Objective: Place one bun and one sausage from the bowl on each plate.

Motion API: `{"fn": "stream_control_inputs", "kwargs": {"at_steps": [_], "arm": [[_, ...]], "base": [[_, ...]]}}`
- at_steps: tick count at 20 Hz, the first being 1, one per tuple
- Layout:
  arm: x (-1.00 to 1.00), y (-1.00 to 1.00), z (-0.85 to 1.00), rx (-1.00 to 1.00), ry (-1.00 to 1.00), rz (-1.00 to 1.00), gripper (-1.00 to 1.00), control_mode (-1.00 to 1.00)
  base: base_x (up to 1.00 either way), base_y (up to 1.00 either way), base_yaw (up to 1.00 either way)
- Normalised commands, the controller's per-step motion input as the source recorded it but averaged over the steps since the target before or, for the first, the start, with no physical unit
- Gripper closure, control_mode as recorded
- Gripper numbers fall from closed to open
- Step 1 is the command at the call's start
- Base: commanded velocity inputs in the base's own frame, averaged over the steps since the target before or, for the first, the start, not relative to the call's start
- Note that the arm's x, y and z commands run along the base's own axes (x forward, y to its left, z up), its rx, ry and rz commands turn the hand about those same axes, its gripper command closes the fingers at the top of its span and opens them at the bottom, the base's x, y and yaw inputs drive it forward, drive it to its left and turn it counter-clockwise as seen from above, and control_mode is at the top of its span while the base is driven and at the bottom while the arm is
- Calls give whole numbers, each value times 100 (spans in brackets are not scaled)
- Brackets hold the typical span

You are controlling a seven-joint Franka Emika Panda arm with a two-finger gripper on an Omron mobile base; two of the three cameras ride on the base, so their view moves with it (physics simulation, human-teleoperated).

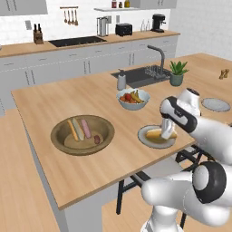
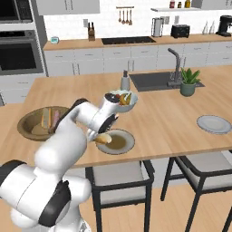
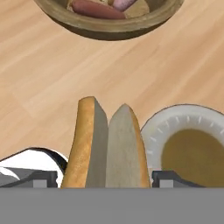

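Here, gripper (image 3: 105, 181) clasping bun (image 3: 105, 144) (over plate (image 3: 175, 120))

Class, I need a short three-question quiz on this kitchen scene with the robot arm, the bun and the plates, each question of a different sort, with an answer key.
1. True or false: the gripper is shut on a bun.
2. Multiple choice: the held bun is over which dish? A) the wooden bowl B) the near plate C) the fruit bowl
3. Short answer: what lies on the far plate, by the island's right end?

Key
1. True: a finger stands on each side of it in the hand view.
2. B
3. Nothing; its surface is bare.
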Motion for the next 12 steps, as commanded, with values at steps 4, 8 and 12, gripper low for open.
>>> {"fn": "stream_control_inputs", "kwargs": {"at_steps": [4,8,12], "arm": [[97,-69,-41,23,-1,21,100,-100],[68,-23,-26,20,-4,15,100,-100],[24,0,-29,9,0,4,100,-100]], "base": [[0,0,0],[0,0,0],[0,0,0]]}}
